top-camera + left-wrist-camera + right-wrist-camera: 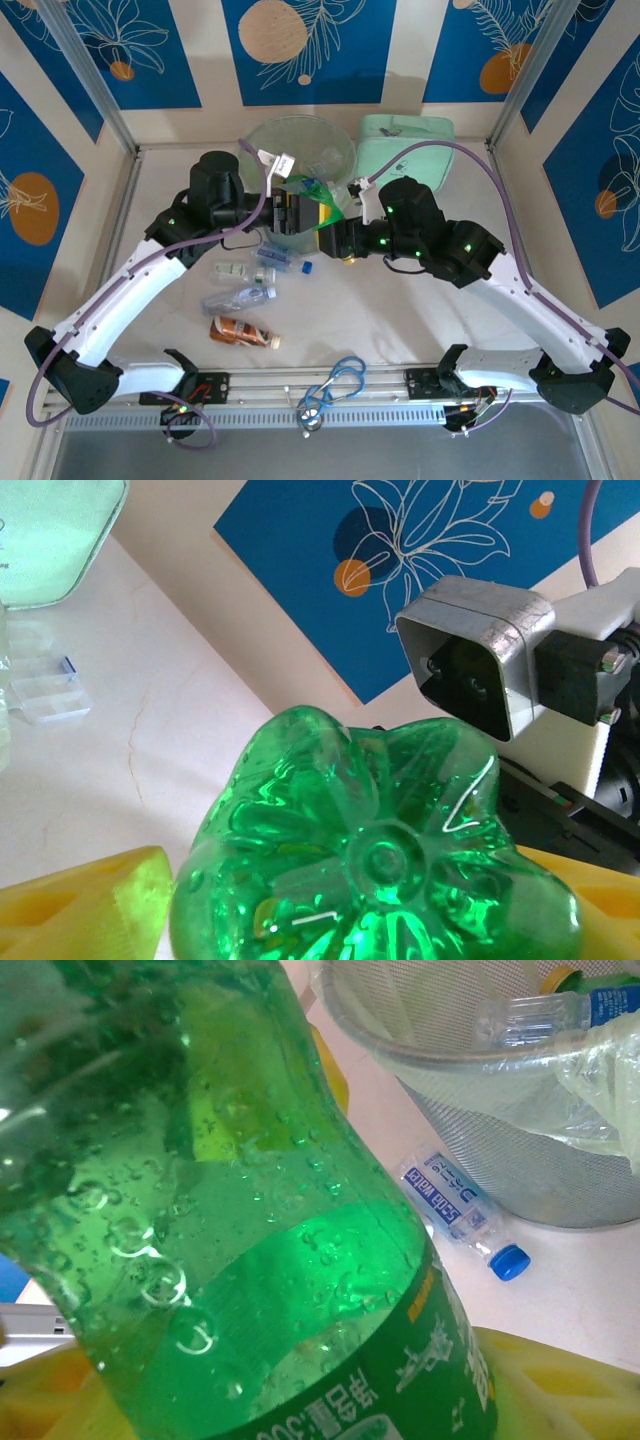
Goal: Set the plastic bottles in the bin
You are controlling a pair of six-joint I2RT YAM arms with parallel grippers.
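Observation:
A green bottle (314, 192) hangs over the near rim of the pale-green bin (270, 140), held between both arms. My left gripper (298, 212) has its yellow fingers (95, 900) on either side of the bottle's ribbed base (370, 850). My right gripper (336, 238) is shut on the same bottle at its label (400, 1380), with one yellow finger (570, 1385) pressed beside it. Inside the bin lies a clear blue-labelled bottle (540, 1015). Other bottles lie on the table: clear ones (240, 298), a blue-capped one (455, 1210) and a brown-orange one (243, 333).
A mint-green zip case (405, 140) lies at the back right, next to the bin. A blue cord loop (338, 382) sits at the near edge between the arm bases. The left arm's wrist camera (470, 670) faces my right gripper at close range.

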